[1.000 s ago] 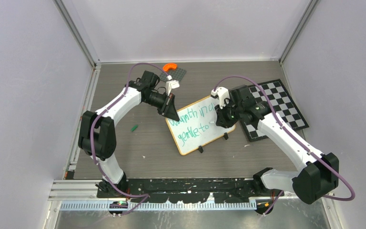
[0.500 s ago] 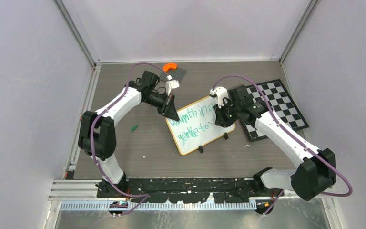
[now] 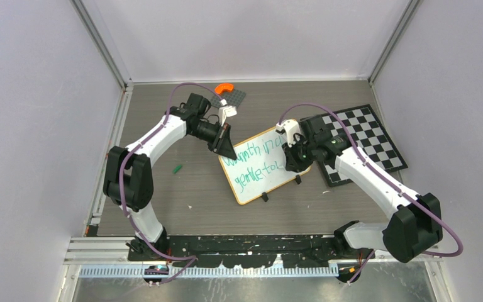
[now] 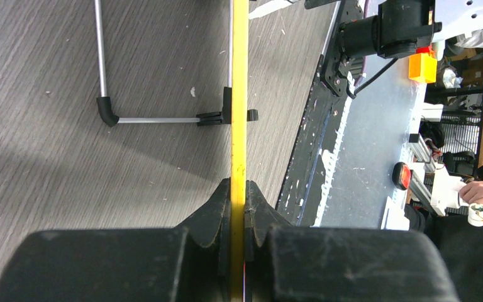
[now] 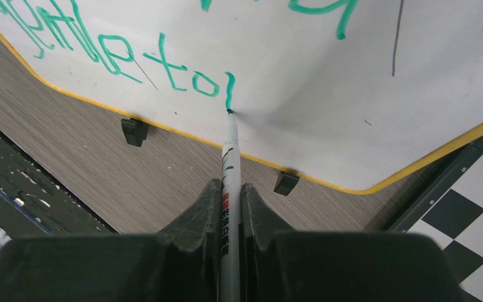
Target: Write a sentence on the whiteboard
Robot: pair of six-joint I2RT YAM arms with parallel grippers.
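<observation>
Whiteboard [image 3: 261, 187] stands on the bench [image 3: 182, 195], edge pinched by left fingers [image 4: 214, 211]; right fingers [image 5: 196, 211], closed on the marker [image 5: 229, 157], have just added a stroke after "gentle to", so the sentence [image 5: 163, 69] remains unfinished.

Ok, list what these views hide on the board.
- Top view: the right gripper covers the end of the sentence on the whiteboard.
- Right wrist: upper line cut by the top edge; rear of the marker hidden between fingers.
- Left wrist: board edge-on in the left gripper; face unseen.
</observation>
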